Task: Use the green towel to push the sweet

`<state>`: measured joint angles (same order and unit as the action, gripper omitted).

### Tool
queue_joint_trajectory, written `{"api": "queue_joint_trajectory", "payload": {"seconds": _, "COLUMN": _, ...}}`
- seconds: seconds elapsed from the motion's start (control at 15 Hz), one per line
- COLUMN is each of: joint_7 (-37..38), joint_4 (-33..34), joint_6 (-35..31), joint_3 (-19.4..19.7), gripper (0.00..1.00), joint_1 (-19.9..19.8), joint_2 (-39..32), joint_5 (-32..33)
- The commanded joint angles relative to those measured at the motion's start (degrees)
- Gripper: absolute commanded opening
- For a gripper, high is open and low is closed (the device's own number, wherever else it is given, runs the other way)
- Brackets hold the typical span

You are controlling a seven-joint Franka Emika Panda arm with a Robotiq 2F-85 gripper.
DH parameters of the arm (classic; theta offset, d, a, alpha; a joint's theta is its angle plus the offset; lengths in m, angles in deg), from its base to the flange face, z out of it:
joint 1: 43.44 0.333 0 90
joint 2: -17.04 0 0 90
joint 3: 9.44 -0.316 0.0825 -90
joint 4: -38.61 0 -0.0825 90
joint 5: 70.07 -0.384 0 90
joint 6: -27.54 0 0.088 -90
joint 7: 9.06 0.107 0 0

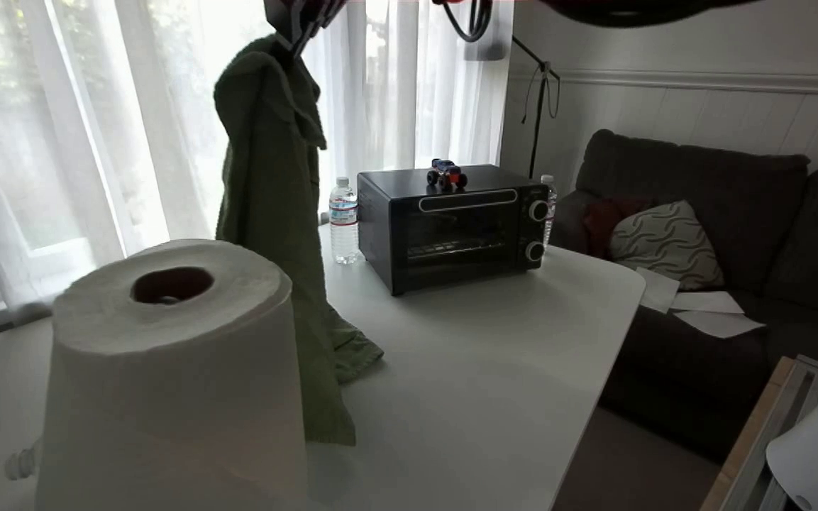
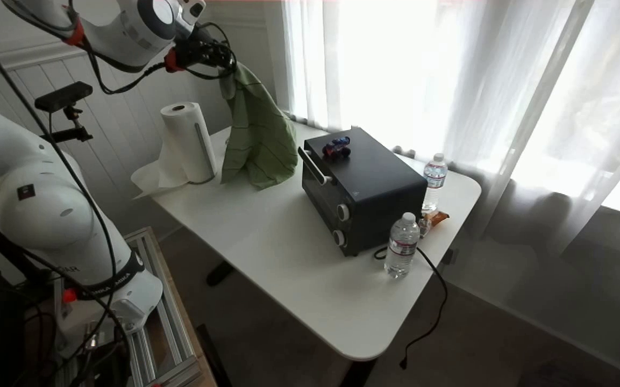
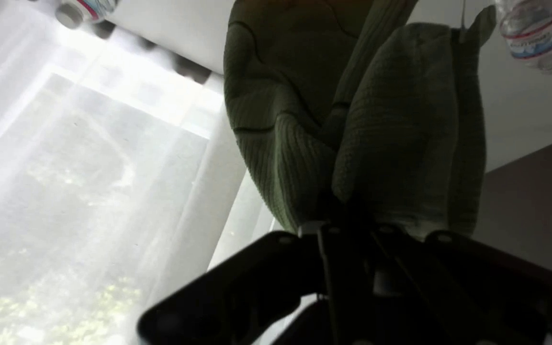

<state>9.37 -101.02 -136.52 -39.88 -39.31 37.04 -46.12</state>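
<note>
Sheer curtains and pale daylight back a white counter. Drawn together at its tips, the tool pinches a bunched part of the green towel; the rest hangs in loose folds, the lowest corners seeming to rest on the counter. Just beside it stands a paper roll, so lift straight up first, or the cloth may drag against the roll and tip it. Further out comes the toaster oven, with a toy truck on top that a trailing hem could sweep off: carry the cloth well above it or round the oven's front.

Past the oven, in an exterior view, an orange-wrapped piece lies between the near bottle and the far bottle, close to the counter's edge. I take it for the sweet, though I cannot be sure. Green towel and piece are well apart, so bringing the cloth over looks like the step in hand. Limp fabric pushes poorly; come low, let the folds bunch on the counter, then press slowly, without running the sweet off the edge or snagging the power cord.
</note>
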Motion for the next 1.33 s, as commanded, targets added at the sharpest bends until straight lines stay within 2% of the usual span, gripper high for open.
{"api": "queue_joint_trajectory", "payload": {"seconds": 0.0, "joint_7": -0.66, "joint_4": -3.98, "joint_6": 11.74, "joint_3": 0.67, "gripper": 0.02, "joint_1": 4.4, "joint_2": 7.92, "joint_5": -3.77}}
{"api": "queue_joint_trajectory", "payload": {"seconds": 0.2, "joint_7": 0.14, "joint_4": -4.98, "joint_6": 22.14, "joint_3": 1.03, "gripper": 0.02, "joint_1": 5.59, "joint_2": 12.02, "joint_5": -3.0}}
{"api": "queue_joint_trajectory", "payload": {"seconds": 0.47, "joint_7": 2.13, "joint_4": -6.87, "joint_6": 33.41, "joint_3": 2.21, "gripper": 0.02, "joint_1": 3.53, "joint_2": 14.82, "joint_5": -0.33}}
{"api": "queue_joint_trajectory", "payload": {"seconds": 1.0, "joint_7": 5.68, "joint_4": -12.47, "joint_6": 49.62, "joint_3": 7.06, "gripper": 0.02, "joint_1": -0.79, "joint_2": 12.51, "joint_5": 2.54}}
{"api": "queue_joint_trajectory", "payload": {"seconds": 1.27, "joint_7": 9.79, "joint_4": -15.5, "joint_6": 54.88, "joint_3": 9.97, "gripper": 0.02, "joint_1": -3.79, "joint_2": 10.95, "joint_5": 5.87}}
